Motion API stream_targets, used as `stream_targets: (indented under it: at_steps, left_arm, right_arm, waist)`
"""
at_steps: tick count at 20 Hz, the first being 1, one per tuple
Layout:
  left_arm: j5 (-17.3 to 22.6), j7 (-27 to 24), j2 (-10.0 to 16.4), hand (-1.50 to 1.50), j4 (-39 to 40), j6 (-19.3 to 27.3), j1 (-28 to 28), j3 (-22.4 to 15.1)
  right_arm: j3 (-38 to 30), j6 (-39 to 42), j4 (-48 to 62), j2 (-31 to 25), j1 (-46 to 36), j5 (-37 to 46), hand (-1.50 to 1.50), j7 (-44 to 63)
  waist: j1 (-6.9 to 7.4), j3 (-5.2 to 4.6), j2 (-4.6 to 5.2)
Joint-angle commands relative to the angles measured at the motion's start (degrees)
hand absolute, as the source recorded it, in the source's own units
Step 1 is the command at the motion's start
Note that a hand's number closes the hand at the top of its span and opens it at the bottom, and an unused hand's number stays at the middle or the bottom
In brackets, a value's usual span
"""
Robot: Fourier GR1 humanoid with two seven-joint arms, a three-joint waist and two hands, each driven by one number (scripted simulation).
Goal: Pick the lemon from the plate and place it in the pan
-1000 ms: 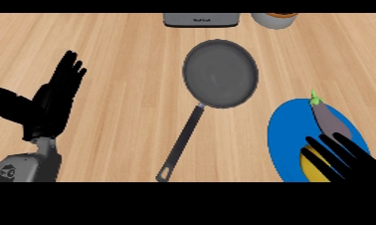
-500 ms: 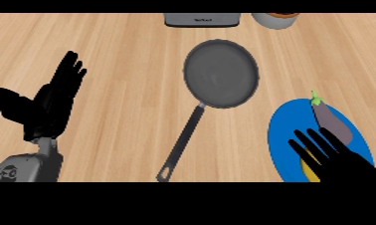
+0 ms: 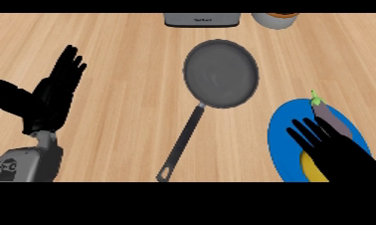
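Observation:
A blue plate (image 3: 285,134) lies at the lower right of the counter. On it a yellow lemon (image 3: 313,167) shows only as a sliver, mostly hidden beneath my right hand (image 3: 334,150), which hovers over the plate with its fingers spread and straight. A purple eggplant (image 3: 328,117) with a green stem lies along the plate's far side, just beyond the fingertips. The dark grey pan (image 3: 220,73) sits in the middle, its long handle (image 3: 181,144) pointing toward the lower edge. My left hand (image 3: 53,92) rests open at the far left, fingers up.
A grey appliance (image 3: 202,19) and a pale cup with brown contents (image 3: 277,19) stand at the counter's far edge. Bare wood lies between the pan and the left hand.
My right hand has slid further over the blue plate, toward the upper left, covering more of the lemon. The left hand, pan and eggplant have not moved.

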Motion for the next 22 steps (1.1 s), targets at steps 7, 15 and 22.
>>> stream_targets:
  at_steps: [7,15,22]
  left_arm:
    - [-0.7,-3.8,-1.7,0.0,3.3,-3.2,1.0,1.1]
    - [-1.7,0.7,-1.9,0.0,1.6,-1.9,-0.9,2.0]
    - [-2.0,0.4,-2.8,0.0,-1.7,-2.1,1.6,2.0]
  right_arm:
    - [-1.0,-2.7,5.3,4.2,-1.4,2.8,-1.5,-4.4]
    - [-1.0,-7.7,18.9,8.6,-5.4,6.0,-1.5,-6.5]
    - [1.6,-13.7,21.9,11.1,-6.2,7.8,1.5,-10.9]
  waist:
    - [-0.09,-0.01,0.0]
    - [0.03,0.01,0.02]
    - [0.06,0.0,-0.01]
